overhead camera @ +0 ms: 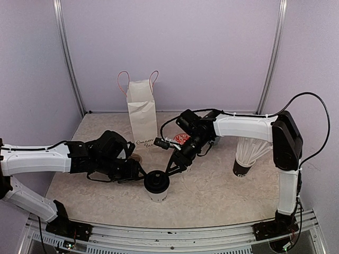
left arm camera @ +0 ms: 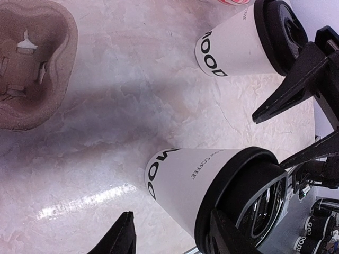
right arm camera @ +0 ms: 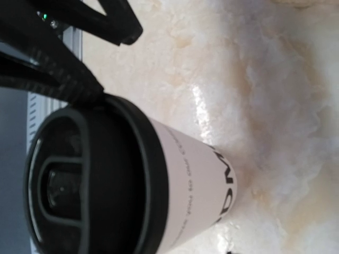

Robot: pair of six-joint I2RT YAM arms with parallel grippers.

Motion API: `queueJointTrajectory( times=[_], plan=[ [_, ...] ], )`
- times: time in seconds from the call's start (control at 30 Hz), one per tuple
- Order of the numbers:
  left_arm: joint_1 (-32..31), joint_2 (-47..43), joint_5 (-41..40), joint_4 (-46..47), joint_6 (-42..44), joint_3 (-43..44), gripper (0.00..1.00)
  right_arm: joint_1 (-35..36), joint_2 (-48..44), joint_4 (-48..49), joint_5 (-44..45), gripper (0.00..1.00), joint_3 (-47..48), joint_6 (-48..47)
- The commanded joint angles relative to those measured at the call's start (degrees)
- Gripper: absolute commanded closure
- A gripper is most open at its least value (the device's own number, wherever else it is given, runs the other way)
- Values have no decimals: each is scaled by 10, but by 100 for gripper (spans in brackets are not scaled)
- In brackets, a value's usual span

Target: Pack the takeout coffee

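Worktop (overhead camera: 222, 185) seen from above carries the near cup (overhead camera: 157, 185) between the two arms and the far cup (overhead camera: 161, 143) behind the right pincer, both white with black lids, and the left pincer (overhead camera: 141, 173) and right pincer (overhead camera: 174, 167) both reach the near cup. From the left wrist, the left pincer is half wide around the near cup, one finger (left arm camera: 124, 235) clear of it, the right pincer is spread and holds nothing, and a brown cup tray (left arm camera: 32, 63) lies well apart. From the right wrist, the near cup fills the view, lid on.
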Motion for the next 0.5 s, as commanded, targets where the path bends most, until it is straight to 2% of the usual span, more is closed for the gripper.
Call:
queueJointTrajectory(
  times=[0.0,0.27,0.47],
  plan=[
    [-10,2,5,0,4,-13,53,13,-22,-1,22,56,-15,-1],
    [-14,29,19,3,15,-28,53,26,-9,2,31,57,-28,8],
    [-13,57,13,-16,24,-39,53,31,12,0,91,65,-45,17]
  ],
)
